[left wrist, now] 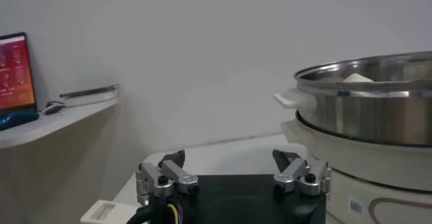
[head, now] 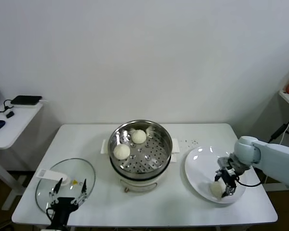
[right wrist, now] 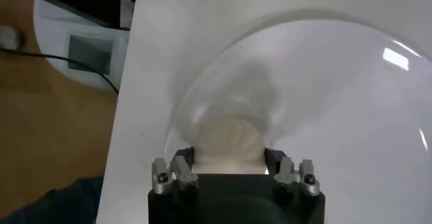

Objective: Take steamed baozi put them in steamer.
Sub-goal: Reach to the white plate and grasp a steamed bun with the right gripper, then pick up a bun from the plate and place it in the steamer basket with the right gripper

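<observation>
The steamer [head: 167,144] stands mid-table, a shiny steel pot on a white base, with two off-white baozi [head: 138,136] [head: 121,151] on its perforated tray. Another baozi [head: 215,189] lies on the near side of the white plate [head: 200,166] at the right. My right gripper [head: 219,186] is down on the plate, starting to close around that baozi. The right wrist view shows the baozi [right wrist: 228,141] between both fingers of the right gripper [right wrist: 228,156]. My left gripper [head: 70,185] is parked open over the glass lid [head: 74,173]. In the left wrist view this gripper [left wrist: 231,159] holds nothing, beside the steamer [left wrist: 364,110].
The plate reaches close to the table's right front edge, with bare floor beyond it [right wrist: 61,124]. A white side desk [head: 9,120] with a mouse and a black device stands at the far left. The steamer's side handles [head: 104,146] stick out at tray height.
</observation>
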Controlling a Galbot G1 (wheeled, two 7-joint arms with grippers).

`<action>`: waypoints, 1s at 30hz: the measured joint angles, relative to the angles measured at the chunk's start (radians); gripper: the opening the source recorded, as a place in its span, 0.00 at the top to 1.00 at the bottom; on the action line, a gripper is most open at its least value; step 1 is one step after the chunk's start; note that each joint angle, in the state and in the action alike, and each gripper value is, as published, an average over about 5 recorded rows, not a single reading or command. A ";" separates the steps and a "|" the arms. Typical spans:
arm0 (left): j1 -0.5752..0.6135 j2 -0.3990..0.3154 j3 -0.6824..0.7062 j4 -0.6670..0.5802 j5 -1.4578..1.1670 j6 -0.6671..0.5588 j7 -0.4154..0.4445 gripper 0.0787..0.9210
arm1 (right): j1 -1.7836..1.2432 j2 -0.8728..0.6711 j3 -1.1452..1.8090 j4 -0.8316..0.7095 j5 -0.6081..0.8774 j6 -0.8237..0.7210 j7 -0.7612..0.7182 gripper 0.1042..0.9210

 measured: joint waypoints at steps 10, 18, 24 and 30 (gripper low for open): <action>-0.003 0.000 -0.001 -0.005 0.001 0.001 -0.001 0.12 | 0.148 0.002 -0.051 0.064 -0.007 0.059 -0.023 0.31; 0.000 0.000 -0.003 -0.010 0.006 0.005 0.000 0.12 | 0.395 0.045 -0.136 0.160 0.006 0.166 -0.036 0.31; -0.004 -0.001 -0.009 -0.025 0.006 0.017 0.000 0.12 | 0.564 0.105 -0.169 0.206 0.008 0.262 -0.039 0.31; 0.000 -0.002 -0.010 -0.031 0.008 0.019 0.000 0.12 | 0.645 0.185 -0.153 0.242 -0.022 0.349 -0.039 0.31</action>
